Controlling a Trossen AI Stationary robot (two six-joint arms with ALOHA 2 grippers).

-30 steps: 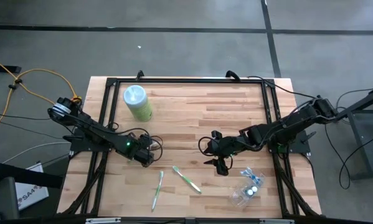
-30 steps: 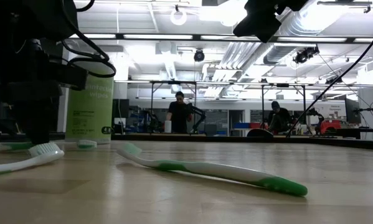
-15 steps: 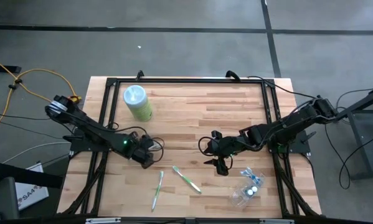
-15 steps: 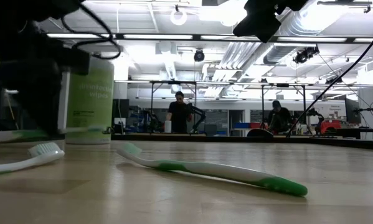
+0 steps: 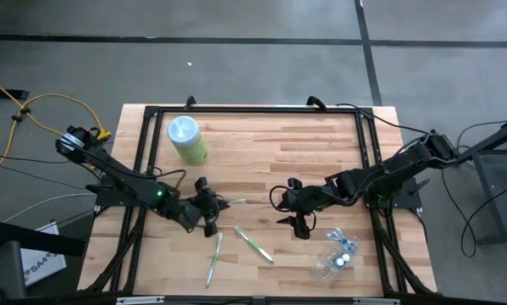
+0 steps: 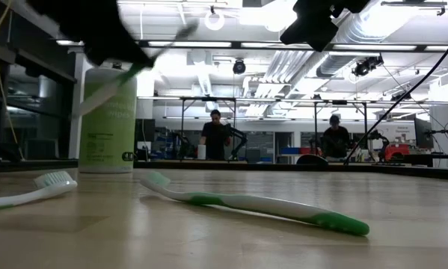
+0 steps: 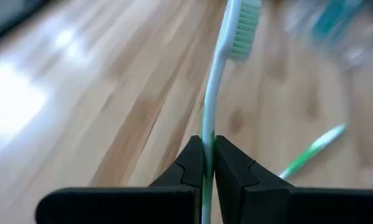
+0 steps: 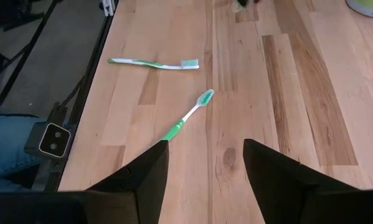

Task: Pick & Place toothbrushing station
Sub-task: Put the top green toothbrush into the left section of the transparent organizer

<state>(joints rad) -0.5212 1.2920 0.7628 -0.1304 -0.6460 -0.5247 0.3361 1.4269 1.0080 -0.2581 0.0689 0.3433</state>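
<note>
Above the table's left-centre, the left gripper [image 5: 209,206] has risen since a second ago, fingers clamped on a green-and-white toothbrush [image 7: 226,74]. Two more toothbrushes [image 5: 254,244] lie flat near the front edge; the clear plastic item [image 5: 337,258] sits front-right, probably the destination. Open-fingered, the right gripper [image 5: 300,227] waits mid-table.

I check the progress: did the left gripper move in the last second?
Yes. The left gripper, shut on a toothbrush, has shifted rightward across the table, farther from the green canister.

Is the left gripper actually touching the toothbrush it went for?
Touching. In the left wrist view, the left gripper has both fingers clamped against the handle of the toothbrush, no gap on either side.
</note>
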